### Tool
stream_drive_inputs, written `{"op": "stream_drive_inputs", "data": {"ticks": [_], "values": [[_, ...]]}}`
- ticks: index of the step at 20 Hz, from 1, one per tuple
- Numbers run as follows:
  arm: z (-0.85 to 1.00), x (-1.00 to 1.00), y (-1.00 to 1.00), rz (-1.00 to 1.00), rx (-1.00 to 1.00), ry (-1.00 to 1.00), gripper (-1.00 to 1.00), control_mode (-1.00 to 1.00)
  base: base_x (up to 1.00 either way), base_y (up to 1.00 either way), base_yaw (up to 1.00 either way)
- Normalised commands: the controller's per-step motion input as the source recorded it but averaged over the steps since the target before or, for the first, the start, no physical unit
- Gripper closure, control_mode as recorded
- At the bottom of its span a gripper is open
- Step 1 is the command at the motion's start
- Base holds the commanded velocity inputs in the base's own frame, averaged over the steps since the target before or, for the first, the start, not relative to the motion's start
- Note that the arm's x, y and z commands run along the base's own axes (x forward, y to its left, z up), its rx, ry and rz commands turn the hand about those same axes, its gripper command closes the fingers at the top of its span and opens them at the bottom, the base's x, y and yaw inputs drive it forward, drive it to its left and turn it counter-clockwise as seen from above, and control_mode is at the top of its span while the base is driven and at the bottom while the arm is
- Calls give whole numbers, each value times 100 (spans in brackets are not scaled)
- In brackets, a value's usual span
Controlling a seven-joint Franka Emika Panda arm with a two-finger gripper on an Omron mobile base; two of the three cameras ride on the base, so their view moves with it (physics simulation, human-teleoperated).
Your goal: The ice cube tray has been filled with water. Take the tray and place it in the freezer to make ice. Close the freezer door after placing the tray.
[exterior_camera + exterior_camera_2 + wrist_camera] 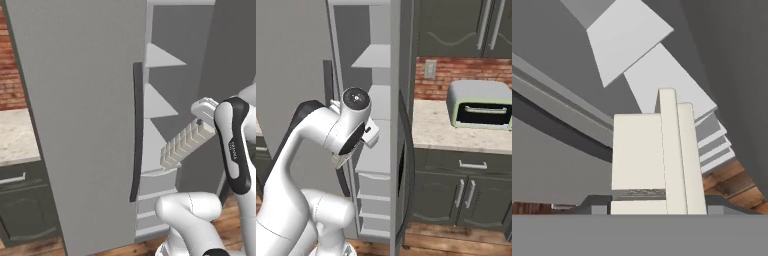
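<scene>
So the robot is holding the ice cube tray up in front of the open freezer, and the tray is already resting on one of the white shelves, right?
Not quite. The ice cube tray is held before the open freezer, but it rests on no shelf: the left base view shows it tilted in mid-air, clamped in the gripper, short of the white shelves.

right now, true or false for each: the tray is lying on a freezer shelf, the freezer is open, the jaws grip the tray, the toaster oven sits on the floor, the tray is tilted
1. The pale ribbed ice cube tray lies on a white freezer shelf. False: it is held in the air in front of the shelves.
2. The freezer compartment is open. True.
3. The jaws are shut on the tray. True.
4. The grey toaster oven sits on the floor. False: it stands on the speckled counter.
5. The tray is tilted. True.
</scene>
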Motion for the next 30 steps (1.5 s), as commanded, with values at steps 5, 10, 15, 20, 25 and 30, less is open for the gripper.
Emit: {"op": "stream_drive_inputs", "data": {"ticks": [5,10,15,20,25,30], "values": [[0,0,0,0,0,0,100,100,3,-6,7],[0,0,0,0,0,0,100,100,7,0,5],[0,0,0,0,0,0,100,100,15,1,2],[0,0,0,0,0,0,100,100,34,19,0],[0,10,17,0,-19,-15,100,-100,0,0,0],[13,24,13,0,-21,-27,100,-100,0,0,0]]}}
